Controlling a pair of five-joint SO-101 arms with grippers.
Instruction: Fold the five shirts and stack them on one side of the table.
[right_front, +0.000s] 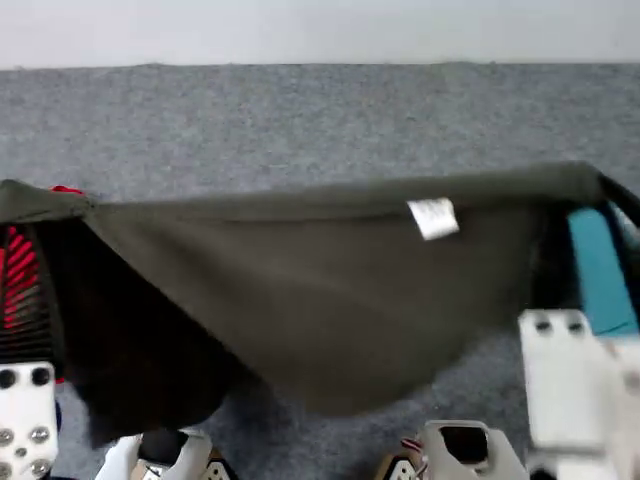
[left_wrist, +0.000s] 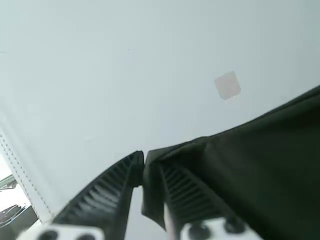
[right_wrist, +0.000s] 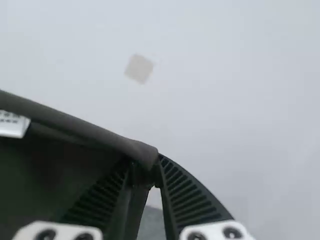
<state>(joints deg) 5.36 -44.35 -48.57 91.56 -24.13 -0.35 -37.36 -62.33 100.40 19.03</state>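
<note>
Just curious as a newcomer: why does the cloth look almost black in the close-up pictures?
Probably backlighting: in the left wrist view the dark olive fabric shirt, pinched in the left tool, stands against a bright pale surface; right wrist view, same with the right tool; high view, evenly lit, it reads olive.

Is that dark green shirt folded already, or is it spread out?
Spread out. The dark olive cloth shirt hangs stretched between the left gripper and right gripper, each pinching an upper corner.
</note>
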